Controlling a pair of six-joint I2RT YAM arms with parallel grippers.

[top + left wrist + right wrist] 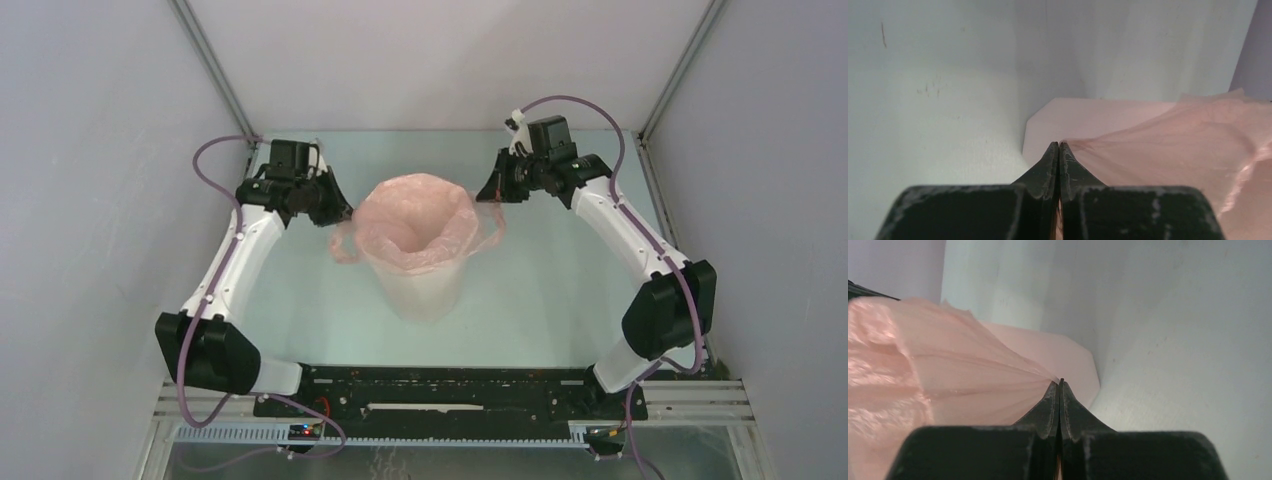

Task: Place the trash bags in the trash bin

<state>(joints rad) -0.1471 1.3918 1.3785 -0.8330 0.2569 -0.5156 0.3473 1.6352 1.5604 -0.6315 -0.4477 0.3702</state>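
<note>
The pale-pink trash bag (420, 225) lines the white trash bin (425, 290) at the table's middle, its mouth open and draped over the rim, loop handles hanging on both sides. My left gripper (338, 212) is shut on the bag's left edge; in the left wrist view the film (1168, 145) stretches from its closed tips (1058, 144). My right gripper (493, 192) is shut on the bag's right edge; in the right wrist view the film (948, 375) fans out from its closed tips (1061, 381). The bin's side shows pink beyond the tips in both wrist views.
The pale table (560, 290) is enclosed by white walls at the back and on both sides. The arms' black base rail (450, 390) runs along the near edge.
</note>
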